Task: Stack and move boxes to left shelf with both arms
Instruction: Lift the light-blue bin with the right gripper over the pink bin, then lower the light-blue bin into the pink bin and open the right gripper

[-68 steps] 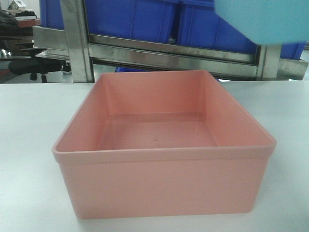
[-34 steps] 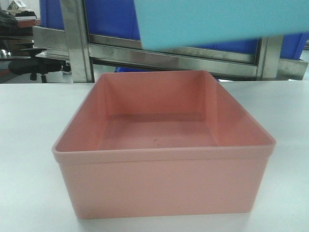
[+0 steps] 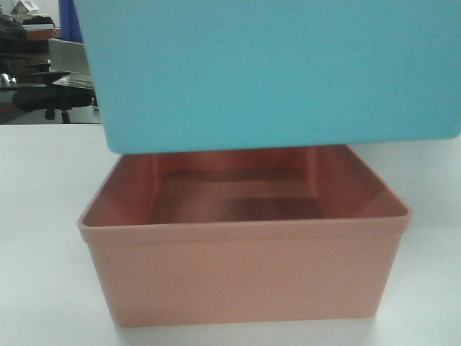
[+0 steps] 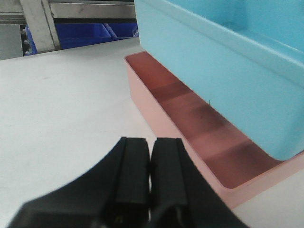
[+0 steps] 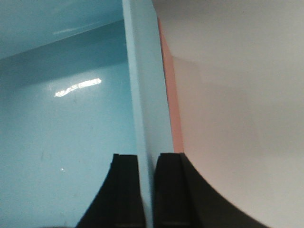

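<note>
Right pincer [image 5: 146, 190]: its two black fingers [image 5: 126, 190] pinch the thin side wall of the blue box [image 5: 61, 118], one finger inside the box and one outside.
Left pincer [image 4: 151, 175]: its two black fingers [image 4: 130, 166] are pressed together with nothing between them. It sits well up over the white table [image 4: 61, 104], near the pink box [image 4: 190, 123] and not touching it.
Blue box: it is up in the air, right over the open top of the pink box. In the front view the blue box [image 3: 274, 72] fills the top of the picture, and its low edge covers the back of the pink box [image 3: 245, 274].
Pink box: it stands flat on the white table [image 3: 36, 216], open side up, with the blue box's shadow dark on its floor. From the right wrist only a thin pink strip [image 5: 171, 95] shows beside the blue wall.
Steel shelf [image 4: 71, 9]: it is far back behind the table, with dark blue bins [image 4: 80, 33] under its rail.
Black chair [image 3: 43, 97]: it is far off at the left.
Hard to see: the blue box hides almost all of the shelf in the front view. I cannot tell if the blue box touches the pink box. The arms are out of the pictures.
</note>
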